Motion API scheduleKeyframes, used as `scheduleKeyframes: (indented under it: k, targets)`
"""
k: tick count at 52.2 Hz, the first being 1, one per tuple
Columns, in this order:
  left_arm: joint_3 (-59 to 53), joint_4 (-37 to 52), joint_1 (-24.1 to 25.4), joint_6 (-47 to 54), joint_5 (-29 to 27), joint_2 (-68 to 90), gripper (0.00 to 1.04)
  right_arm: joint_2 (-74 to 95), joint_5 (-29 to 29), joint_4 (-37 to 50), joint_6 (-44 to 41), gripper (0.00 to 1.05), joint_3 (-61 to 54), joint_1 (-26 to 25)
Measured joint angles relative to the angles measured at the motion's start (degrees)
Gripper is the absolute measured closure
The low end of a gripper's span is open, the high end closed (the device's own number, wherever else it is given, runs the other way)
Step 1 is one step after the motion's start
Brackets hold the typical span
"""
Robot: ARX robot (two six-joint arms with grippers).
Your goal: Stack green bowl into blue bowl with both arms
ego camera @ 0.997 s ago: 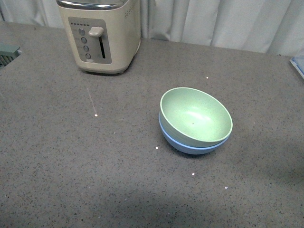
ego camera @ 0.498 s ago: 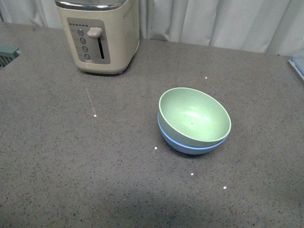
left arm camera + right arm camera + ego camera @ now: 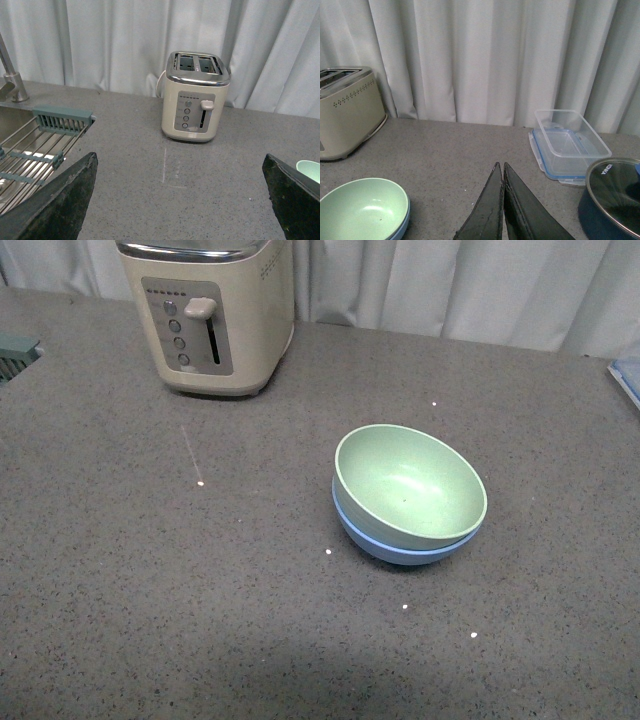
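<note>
Neither arm shows in the front view. The green bowl (image 3: 410, 485) sits nested in the blue bowl (image 3: 400, 548), mouth up and tipped slightly; only a thin rim band and lower wall of the blue bowl show beneath it. Both stand on the grey countertop (image 3: 150, 580), well in front and right of the cream toaster (image 3: 210, 315). The left gripper (image 3: 180, 200) has fingers spread wide, their tips in view. The right gripper (image 3: 502, 210) has fingers pressed together, seemingly empty.

The green bowl (image 3: 408, 485) sits nested in the blue bowl (image 3: 400, 548) on the desk (image 3: 150, 580), right of centre. The toaster (image 3: 212, 315) stands behind them, to the left.
</note>
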State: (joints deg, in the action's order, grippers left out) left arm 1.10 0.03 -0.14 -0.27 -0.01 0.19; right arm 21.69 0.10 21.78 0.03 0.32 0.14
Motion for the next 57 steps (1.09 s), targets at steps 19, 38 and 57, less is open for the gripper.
scheduleKeyframes:
  k: [19,38,57]
  targets:
    - [0.0,0.0,0.0,0.0,-0.02,0.0,0.06,-6.86,0.0,-6.75,0.0,1.04,0.0,0.0]
    - [0.0,0.0,0.0,0.0,0.0,0.0,0.06,-14.8,-0.02,-15.37,0.02,1.04,0.07,0.0]
    - [0.0,0.0,0.0,0.02,-0.02,0.0,0.06,-21.44,-0.09,-21.7,-0.09,0.8,0.04,0.0]
